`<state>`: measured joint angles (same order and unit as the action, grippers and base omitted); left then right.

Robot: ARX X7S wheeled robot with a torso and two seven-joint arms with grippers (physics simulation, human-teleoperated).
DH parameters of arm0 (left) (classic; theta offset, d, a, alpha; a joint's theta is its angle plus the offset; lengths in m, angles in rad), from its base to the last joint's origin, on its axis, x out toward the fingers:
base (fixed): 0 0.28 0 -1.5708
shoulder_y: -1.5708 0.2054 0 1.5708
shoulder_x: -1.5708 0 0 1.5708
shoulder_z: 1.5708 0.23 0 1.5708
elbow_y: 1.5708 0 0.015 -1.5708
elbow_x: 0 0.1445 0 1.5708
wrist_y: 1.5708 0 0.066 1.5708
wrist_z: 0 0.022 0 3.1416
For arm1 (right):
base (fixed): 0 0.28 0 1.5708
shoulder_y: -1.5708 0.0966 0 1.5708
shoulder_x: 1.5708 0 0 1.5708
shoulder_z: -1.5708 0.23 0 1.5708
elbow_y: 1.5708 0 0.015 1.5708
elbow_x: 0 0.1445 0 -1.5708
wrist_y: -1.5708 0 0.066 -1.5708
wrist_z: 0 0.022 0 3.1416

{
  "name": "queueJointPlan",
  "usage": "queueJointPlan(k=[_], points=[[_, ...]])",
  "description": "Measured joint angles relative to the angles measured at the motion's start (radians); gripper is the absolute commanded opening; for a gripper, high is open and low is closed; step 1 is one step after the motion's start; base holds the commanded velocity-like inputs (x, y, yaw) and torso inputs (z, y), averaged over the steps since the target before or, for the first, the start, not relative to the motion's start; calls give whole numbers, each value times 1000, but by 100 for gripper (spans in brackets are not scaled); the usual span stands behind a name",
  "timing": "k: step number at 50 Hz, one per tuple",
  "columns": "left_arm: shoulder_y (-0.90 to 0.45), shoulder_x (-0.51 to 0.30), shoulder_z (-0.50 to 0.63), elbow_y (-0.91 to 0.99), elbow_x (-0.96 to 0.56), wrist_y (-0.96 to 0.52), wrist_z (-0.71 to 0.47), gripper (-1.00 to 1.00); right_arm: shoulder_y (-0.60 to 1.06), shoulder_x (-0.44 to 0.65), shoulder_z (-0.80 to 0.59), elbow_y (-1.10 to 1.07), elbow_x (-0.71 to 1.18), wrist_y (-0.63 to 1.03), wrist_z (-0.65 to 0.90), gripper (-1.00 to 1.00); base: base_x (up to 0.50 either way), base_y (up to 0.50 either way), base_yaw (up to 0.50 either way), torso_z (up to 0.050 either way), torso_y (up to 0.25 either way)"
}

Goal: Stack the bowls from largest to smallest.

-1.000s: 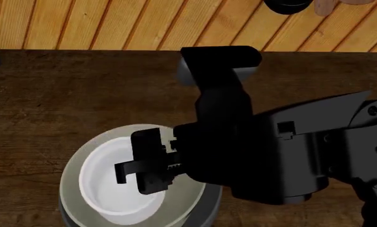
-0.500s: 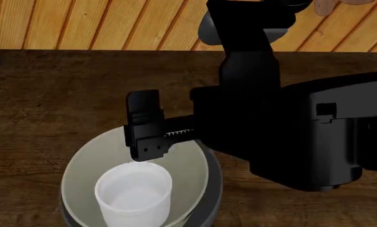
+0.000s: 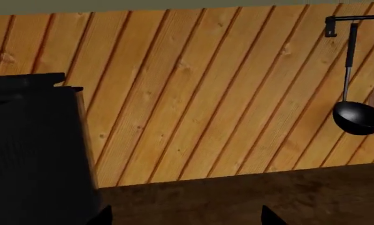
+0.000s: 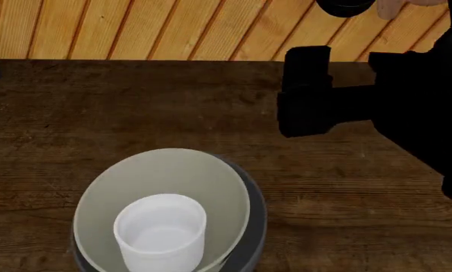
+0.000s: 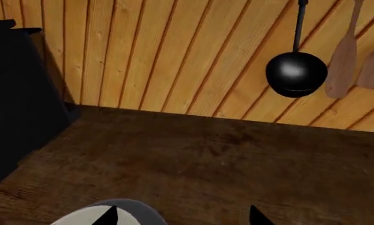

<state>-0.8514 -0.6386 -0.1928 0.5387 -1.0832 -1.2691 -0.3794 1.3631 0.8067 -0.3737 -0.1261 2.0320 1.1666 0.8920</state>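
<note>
White cup (image 4: 160, 232) nested in cream bowl (image 4: 161, 175), grey bowl (image 4: 254, 215) beneath

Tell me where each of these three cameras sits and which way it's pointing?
Head view: from the robot's head, down onto the table and stacked bowls; the right arm shows.
Left wrist view: near the left arm's end, facing the plank wall and a hanging ladle; two dark finger tips show at the picture's edge.
Right wrist view: near the right arm's end, facing table, wall and ladle; a bowl rim shows.
Both wrist views share the ladle and wall.
</note>
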Motion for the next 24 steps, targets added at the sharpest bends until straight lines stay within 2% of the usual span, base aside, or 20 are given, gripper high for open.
queueJointPlan(k=[13, 24], points=[[-342, -24, 75, -204, -187, -192, -51, 100, 104, 137, 41, 36, -153, 77, -83, 100, 0, 0, 0, 0, 0], [-567, -66, 183, -378, -263, -242, -61, 100, 331, 145, -25, 159, -344, 184, -212, 100, 0, 0, 0, 0, 0]])
